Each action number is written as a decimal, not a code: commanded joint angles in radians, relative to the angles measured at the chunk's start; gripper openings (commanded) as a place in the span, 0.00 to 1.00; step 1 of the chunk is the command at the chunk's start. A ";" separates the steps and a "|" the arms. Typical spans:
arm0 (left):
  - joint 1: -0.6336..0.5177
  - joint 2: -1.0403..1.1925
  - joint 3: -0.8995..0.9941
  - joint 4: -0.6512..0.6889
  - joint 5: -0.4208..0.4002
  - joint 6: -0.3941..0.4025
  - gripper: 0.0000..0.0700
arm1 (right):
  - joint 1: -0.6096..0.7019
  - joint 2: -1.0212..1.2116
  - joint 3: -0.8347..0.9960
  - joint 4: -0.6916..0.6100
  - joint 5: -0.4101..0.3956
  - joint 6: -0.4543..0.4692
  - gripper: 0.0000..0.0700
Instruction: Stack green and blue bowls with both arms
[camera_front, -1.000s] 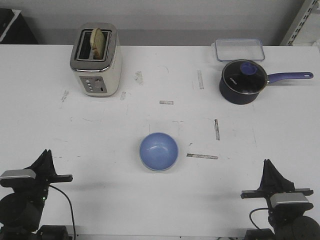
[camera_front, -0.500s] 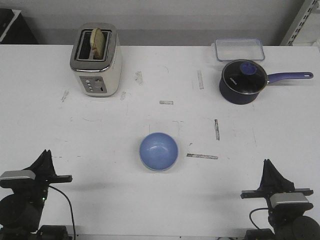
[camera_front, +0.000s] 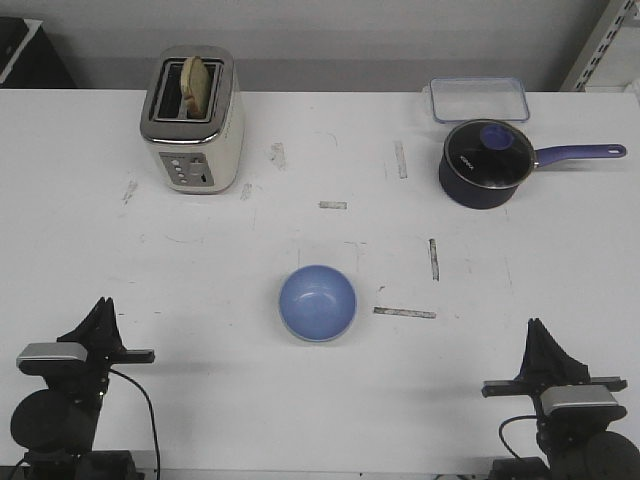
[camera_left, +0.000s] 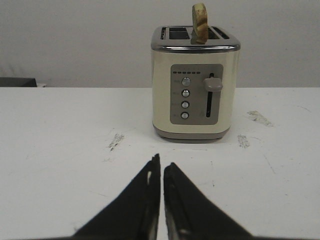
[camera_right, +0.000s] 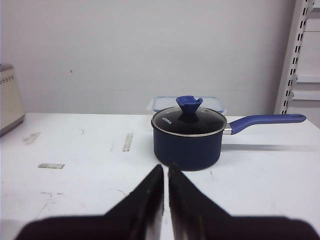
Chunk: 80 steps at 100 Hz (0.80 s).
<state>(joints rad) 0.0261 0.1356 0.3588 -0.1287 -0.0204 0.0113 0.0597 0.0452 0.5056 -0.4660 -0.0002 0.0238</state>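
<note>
Blue bowl (camera_front: 317, 302) upright at bench (camera_front: 200, 270) centre. Left end effector (camera_left: 161, 167) closed, empty, facing toaster (camera_left: 195, 82). Right end effector (camera_right: 165, 170) closed, empty, facing saucepan (camera_right: 187, 137).

A bowl (camera_front: 317, 302) sits mid-table (camera_front: 200, 260). Behind it to the left stands a toaster (camera_front: 193, 120); behind it to the right, a saucepan (camera_front: 486, 163), with a container (camera_front: 479, 99) behind that.
</note>
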 joint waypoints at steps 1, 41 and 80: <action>0.002 -0.036 -0.079 0.078 0.002 0.031 0.00 | 0.002 -0.001 0.006 0.009 0.001 0.013 0.01; -0.039 -0.132 -0.346 0.159 -0.002 0.022 0.00 | 0.002 -0.001 0.006 0.008 0.001 0.013 0.01; -0.039 -0.132 -0.346 0.160 -0.002 0.023 0.00 | 0.002 -0.001 0.006 0.009 0.001 0.013 0.01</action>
<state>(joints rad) -0.0113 0.0051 0.0341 0.0162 -0.0216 0.0280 0.0597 0.0456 0.5056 -0.4664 0.0002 0.0242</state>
